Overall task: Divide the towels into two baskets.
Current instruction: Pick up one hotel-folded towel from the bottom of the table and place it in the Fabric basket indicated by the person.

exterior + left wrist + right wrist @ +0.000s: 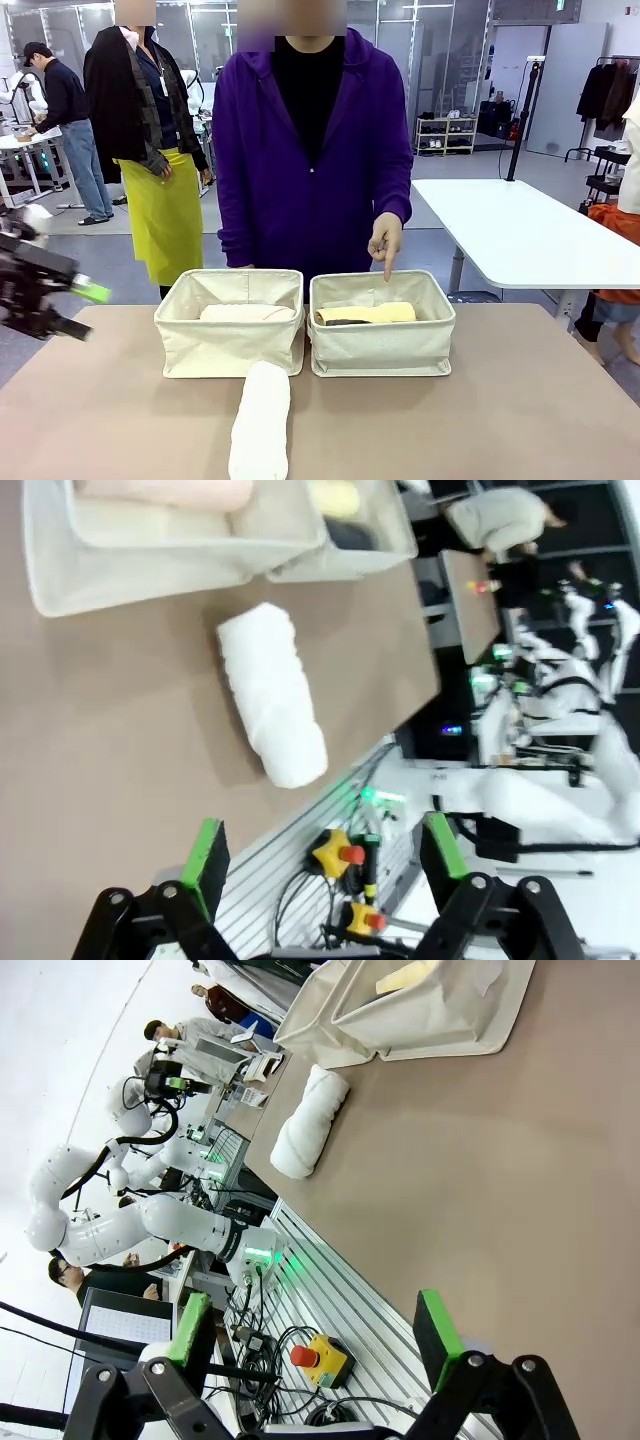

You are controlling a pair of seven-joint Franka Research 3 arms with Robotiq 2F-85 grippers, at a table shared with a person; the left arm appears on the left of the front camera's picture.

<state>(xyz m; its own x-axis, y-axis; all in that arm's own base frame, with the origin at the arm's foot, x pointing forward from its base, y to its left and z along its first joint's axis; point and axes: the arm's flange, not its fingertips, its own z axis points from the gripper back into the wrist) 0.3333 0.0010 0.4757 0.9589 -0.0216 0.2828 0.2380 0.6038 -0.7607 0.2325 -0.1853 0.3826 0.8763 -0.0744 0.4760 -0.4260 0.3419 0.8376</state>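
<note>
Nearest the camera, a white towel roll (260,420) lies on the brown table (500,420), its far end just in front of the gap between the two cream canvas baskets (230,340). It runs near to far, touching neither gripper.

Behind it, the left basket holds a pale peach towel (247,312). The right basket (382,345) holds a yellow towel (370,314) with a dark grey towel (345,322) showing beneath it.

At the far side stands a person in a purple hoodie (310,150), one hand (385,240) pointing a finger down into the right basket.

At the table's left edge the left gripper (85,305) hangs in the air, fingers spread and empty. In its own wrist view the right gripper (315,1330) also has its fingers spread wide, holding nothing, with the white towel and baskets well away.
</note>
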